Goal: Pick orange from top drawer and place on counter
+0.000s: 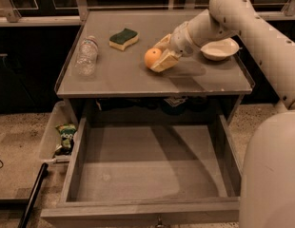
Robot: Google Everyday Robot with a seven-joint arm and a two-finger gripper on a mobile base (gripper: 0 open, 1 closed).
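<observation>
The orange point(150, 58) sits low on the counter point(119, 75), near its middle, and seems to rest on the surface. My gripper point(160, 56) is right at the orange, reaching in from the right and opening at its right side. The top drawer point(147, 175) is pulled wide open below the counter. Its flat grey bottom shows nothing inside.
On the counter are a clear plastic bottle point(86, 55) lying at the left, a green and yellow sponge point(123, 38) at the back and a white bowl point(220, 48) at the right. A clear bin point(59, 134) with a snack bag point(66, 136) hangs at the drawer's left. My arm fills the right side.
</observation>
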